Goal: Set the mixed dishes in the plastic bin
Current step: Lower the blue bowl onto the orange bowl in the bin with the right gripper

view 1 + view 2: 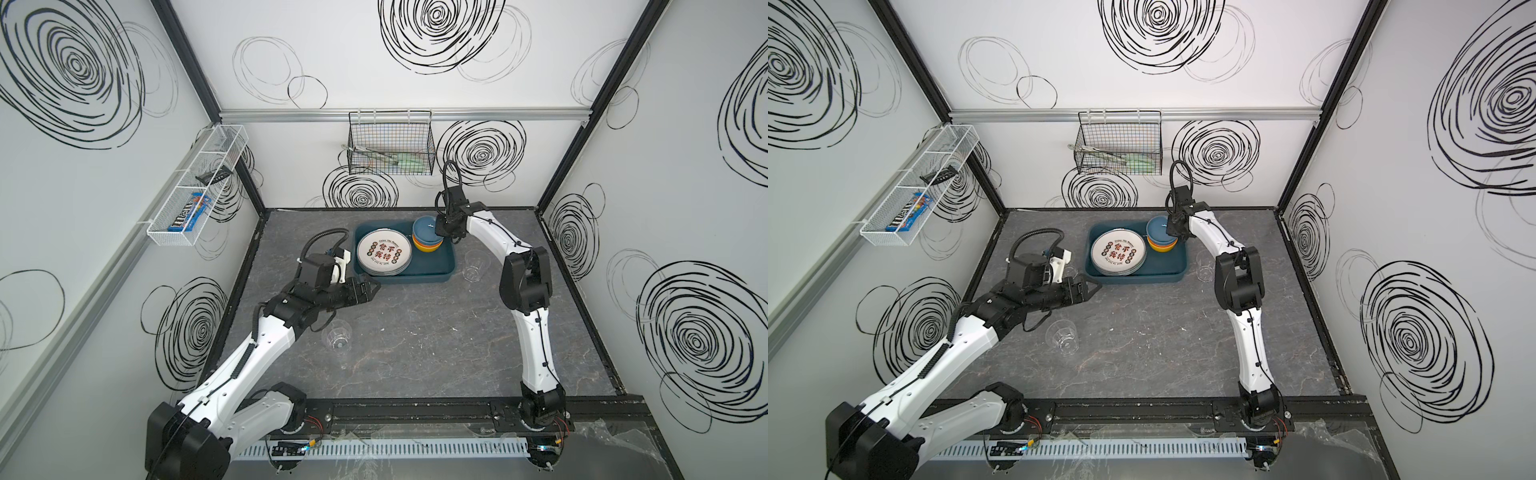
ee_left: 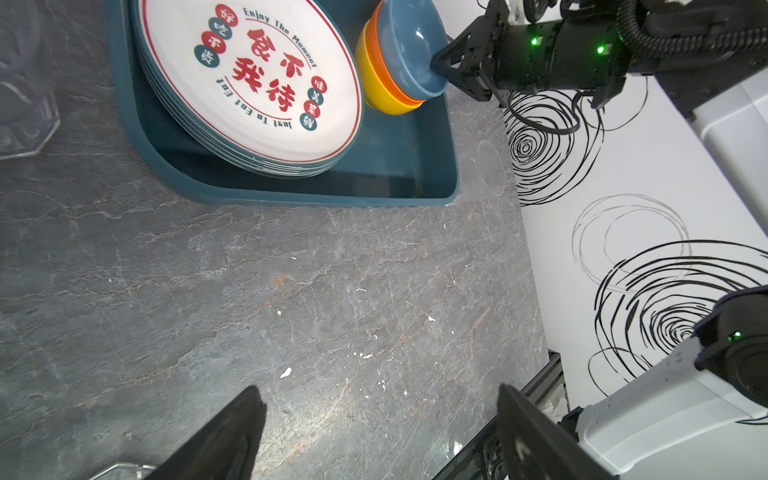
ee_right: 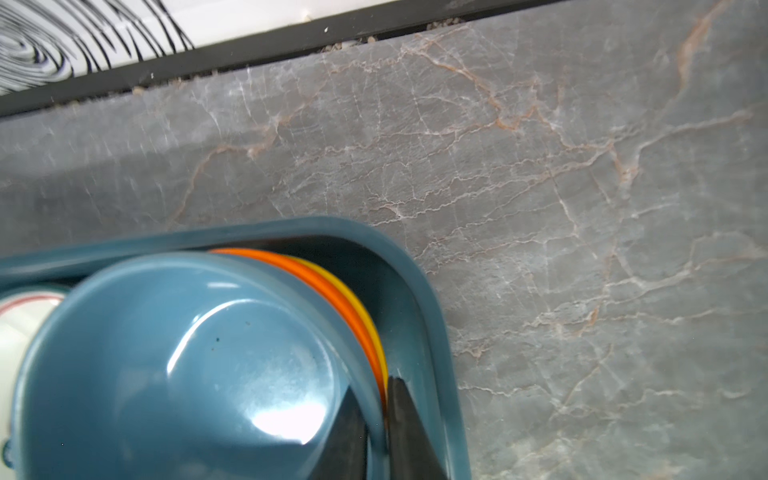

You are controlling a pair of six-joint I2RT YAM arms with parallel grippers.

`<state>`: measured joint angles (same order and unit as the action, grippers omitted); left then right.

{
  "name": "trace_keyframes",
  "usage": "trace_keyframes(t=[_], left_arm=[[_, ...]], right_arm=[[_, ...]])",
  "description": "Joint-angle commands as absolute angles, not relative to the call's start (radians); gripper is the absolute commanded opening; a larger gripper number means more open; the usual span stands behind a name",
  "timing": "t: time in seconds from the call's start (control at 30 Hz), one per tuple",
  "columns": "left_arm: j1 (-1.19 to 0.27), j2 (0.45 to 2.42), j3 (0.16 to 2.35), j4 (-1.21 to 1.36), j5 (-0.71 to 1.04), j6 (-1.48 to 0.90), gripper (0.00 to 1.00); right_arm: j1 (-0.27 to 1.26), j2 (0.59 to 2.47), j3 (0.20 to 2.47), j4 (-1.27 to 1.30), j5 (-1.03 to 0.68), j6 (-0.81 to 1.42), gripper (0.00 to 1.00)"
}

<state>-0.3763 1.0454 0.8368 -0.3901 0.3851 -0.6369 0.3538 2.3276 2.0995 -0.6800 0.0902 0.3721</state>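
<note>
The dark teal plastic bin (image 1: 415,279) (image 1: 1133,279) stands at the back of the table. In it lies a stack of white plates (image 1: 384,252) (image 2: 257,83) with red Chinese characters. Beside them a blue bowl (image 1: 424,230) (image 3: 166,353) is nested on an orange bowl (image 2: 384,79) and a yellow bowl (image 2: 374,99). My right gripper (image 1: 436,226) (image 3: 376,384) is shut on the blue bowl's rim, one finger inside and one outside. My left gripper (image 1: 374,289) (image 2: 378,390) hangs open and empty over bare table in front of the bin. One clear tumbler (image 1: 337,337) (image 1: 1062,336) stands under the left arm, another tumbler (image 1: 473,266) right of the bin.
A third clear tumbler (image 2: 20,83) stands left of the bin, mostly hidden behind the left arm in both top views. A black wire basket (image 1: 390,143) hangs on the back wall. A white wire tray (image 1: 195,187) hangs on the left wall.
</note>
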Motion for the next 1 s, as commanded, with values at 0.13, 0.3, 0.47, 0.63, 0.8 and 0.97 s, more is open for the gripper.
trace_keyframes(t=[0.13,0.3,0.47,0.63,0.8,0.97], left_arm=[[-0.363,1.026,0.819,-0.348,0.389,-0.647,0.91],[-0.354,1.019,0.822,-0.357,0.372,-0.649,0.91],[-0.339,1.014,0.834,-0.374,0.36,-0.644,0.91],[-0.317,1.011,0.847,-0.393,0.347,-0.64,0.9],[-0.295,1.013,0.857,-0.414,0.332,-0.635,0.88],[-0.271,1.022,0.876,-0.461,0.276,-0.617,0.85]], right_arm=[[0.36,2.321,2.133,-0.682,0.09,0.383,0.26],[0.365,2.28,2.131,-0.705,0.1,0.4,0.3],[0.372,2.219,2.097,-0.7,0.1,0.403,0.35],[0.382,2.153,2.037,-0.684,0.094,0.402,0.37],[0.392,2.071,1.956,-0.663,0.076,0.407,0.39],[0.414,1.955,1.836,-0.613,0.026,0.41,0.4]])
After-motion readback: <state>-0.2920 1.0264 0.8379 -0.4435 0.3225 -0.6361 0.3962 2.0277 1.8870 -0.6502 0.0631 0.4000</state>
